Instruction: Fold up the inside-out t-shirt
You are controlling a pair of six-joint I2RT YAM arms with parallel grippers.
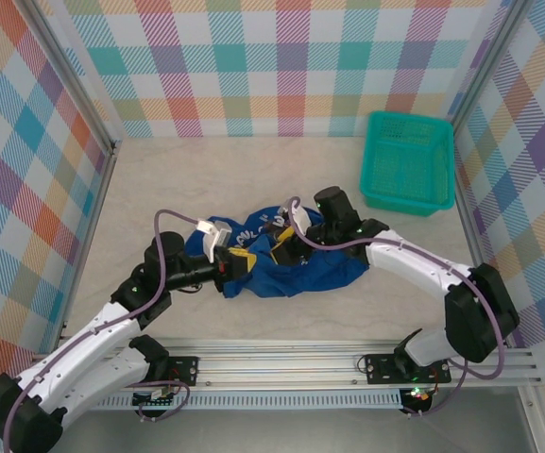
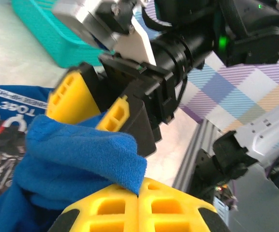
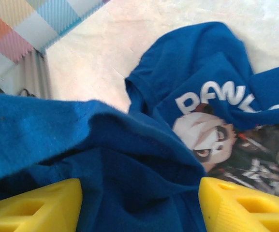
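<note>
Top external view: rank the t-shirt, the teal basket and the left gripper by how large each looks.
1. t-shirt, crumpled and partly covered by the arms
2. teal basket, close to the shirt in size, so this order is unsure
3. left gripper, clearly smallest

1. The left arm (image 1: 93, 340) stretches high and forward. The left gripper (image 2: 138, 193) has its yellow fingers pressed together, with a fold of the t-shirt (image 2: 81, 154) pinched between the jaws.
2. The right arm (image 1: 414, 269) bends inward. The right gripper (image 3: 139, 205) has its jaws spread wide, close opposite the left jaws.

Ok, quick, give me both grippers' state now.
Left gripper: shut on the t-shirt.
Right gripper: open, straddling the t-shirt.
</note>
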